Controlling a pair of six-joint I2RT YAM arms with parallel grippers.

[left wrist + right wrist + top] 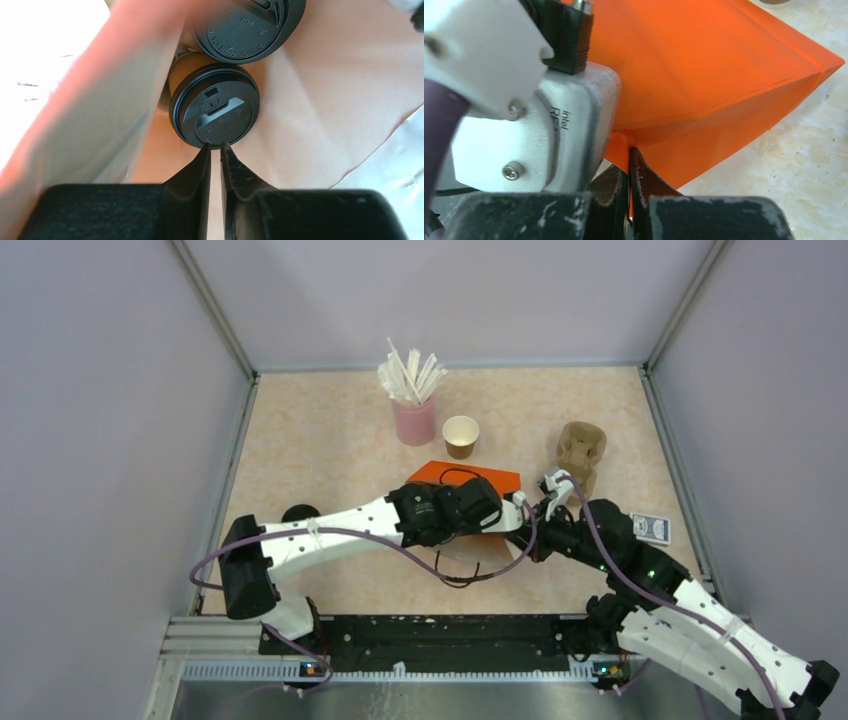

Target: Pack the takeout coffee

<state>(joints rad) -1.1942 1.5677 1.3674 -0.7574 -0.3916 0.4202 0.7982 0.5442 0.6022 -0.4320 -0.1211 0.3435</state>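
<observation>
Takeout coffee sits mostly inside the orange bag (480, 478), which stands upright at the middle of the table (330, 440): the left wrist view looks into the bag's pale interior (325, 100) and shows two lidded cups side by side, the nearer cup (215, 112) with its black lid facing the camera and the farther cup (247, 27) just beyond it, their lids touching. At the far left of the overhead view a round black disc (300, 513) lies on the table, partly hidden by the left arm (340, 525), which reaches rightward into the bag's mouth. The left gripper (215, 147) has its jaws parted by only a thin slit, the tips right at the nearer lid's rim, with bag paper showing through the slit. Behind the bag stand a pink cup of white straws (413, 410) and, just right of it, an open paper cup (460, 436), upright and unlidded. The right gripper (629, 155) is clamped on the bag's orange edge (704, 65). Farther right a tan pulp carrier (580, 452) rests near the back, and a small blue pack (652, 528) lies by the right edge.
</observation>
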